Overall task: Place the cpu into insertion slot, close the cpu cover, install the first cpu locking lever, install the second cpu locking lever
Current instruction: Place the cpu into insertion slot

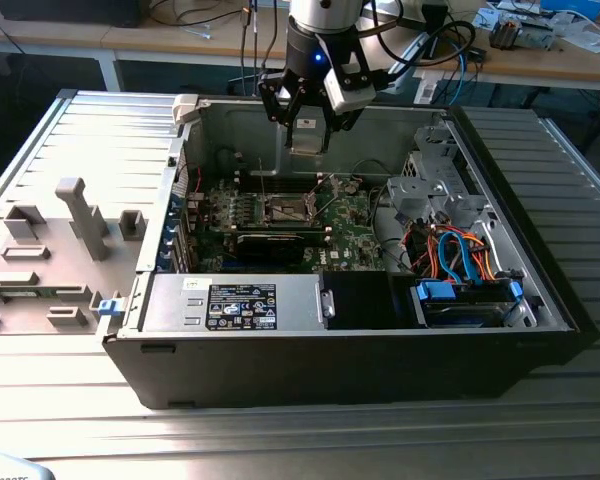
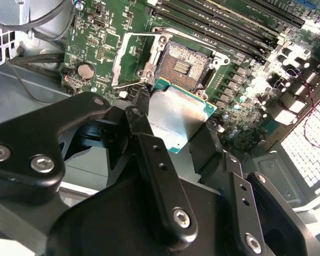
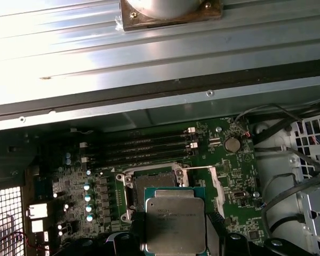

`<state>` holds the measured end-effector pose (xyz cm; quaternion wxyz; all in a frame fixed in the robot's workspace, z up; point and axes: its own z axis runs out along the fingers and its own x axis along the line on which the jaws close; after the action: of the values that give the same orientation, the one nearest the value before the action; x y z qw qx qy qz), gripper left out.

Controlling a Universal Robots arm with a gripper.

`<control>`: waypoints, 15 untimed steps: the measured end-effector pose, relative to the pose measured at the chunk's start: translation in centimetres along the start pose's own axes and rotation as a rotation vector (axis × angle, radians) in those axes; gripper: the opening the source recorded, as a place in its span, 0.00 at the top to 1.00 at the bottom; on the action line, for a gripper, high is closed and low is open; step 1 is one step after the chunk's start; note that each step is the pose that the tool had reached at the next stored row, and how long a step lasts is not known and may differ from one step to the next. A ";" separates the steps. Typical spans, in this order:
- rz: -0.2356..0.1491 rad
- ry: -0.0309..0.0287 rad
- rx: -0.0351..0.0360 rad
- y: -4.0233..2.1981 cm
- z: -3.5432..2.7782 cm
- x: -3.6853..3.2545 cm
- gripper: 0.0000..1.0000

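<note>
The open computer case lies on its side on a ribbed metal table. Along its near wall sits a grey power supply with a black-and-white printed label. The green motherboard lies flat on the case floor.

The arm reaches straight down from above into the case. Its black gripper points at the board, and its fingers are clamped on two opposite edges of the cpu.

The cpu hangs clear of the board, above the insertion slot and near its edge. Its silvery top carries several lines of engraved print and faces away from the board. It is nearly square, and in the first wrist view its sides line up with the slot's sides.

The slot is bare, with the cpu cover swung open beside it.
</note>
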<state>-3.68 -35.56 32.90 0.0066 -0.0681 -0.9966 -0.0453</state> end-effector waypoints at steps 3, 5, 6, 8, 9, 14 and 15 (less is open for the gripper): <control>0.007 -0.0006 -0.0001 0.00 0.00 0.00 0.46; 0.010 -0.0009 -0.0002 0.00 0.00 0.00 0.46; 0.012 -0.0011 -0.0002 0.00 0.00 0.00 0.46; 0.017 -0.0016 -0.0003 0.00 0.00 0.00 0.46; 0.019 -0.0017 -0.0003 0.00 0.00 0.00 0.46; 0.032 -0.0028 -0.0005 0.00 0.00 0.00 0.46; 0.033 -0.0030 -0.0006 0.00 0.01 0.00 0.46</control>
<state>-3.69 -35.56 32.89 0.0058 -0.0847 -0.9954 -0.0453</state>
